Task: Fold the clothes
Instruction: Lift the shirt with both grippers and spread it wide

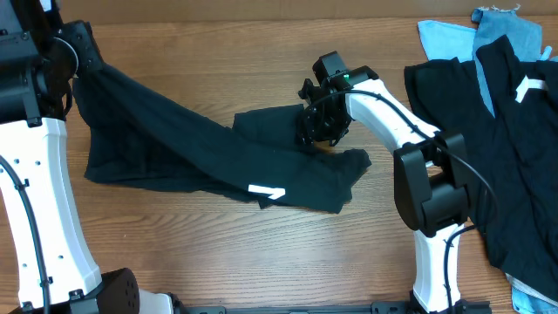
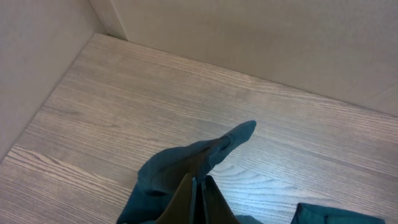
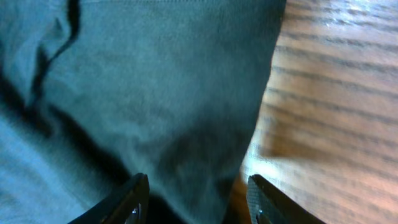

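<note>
1. The left arm stands upright at the table's left edge, its wrist folded back toward the far left corner. From there the left gripper holds one end of the black shirt up off the wood.
2. The right arm rises from its base at the near right, then bends inward and down to the table's middle. Its wrist tips steeply over the shirt's other end.
3. By count there are two arms and two grippers. One black shirt is stretched slantwise across the table, with a white mark near its front edge.
4. One heap of dark garments lies at the right, well apart from the shirt – how many are in it I cannot tell. Two light blue pieces show at its far corner.
5. The left gripper's jaws are closed tight, with a fold of the dark cloth pinched between them and trailing past their tips.
6. The right gripper has its jaws about half apart, low over the shirt's edge – cloth lies between the fingers, with bare wood on the right. No grip on the cloth shows.
</note>
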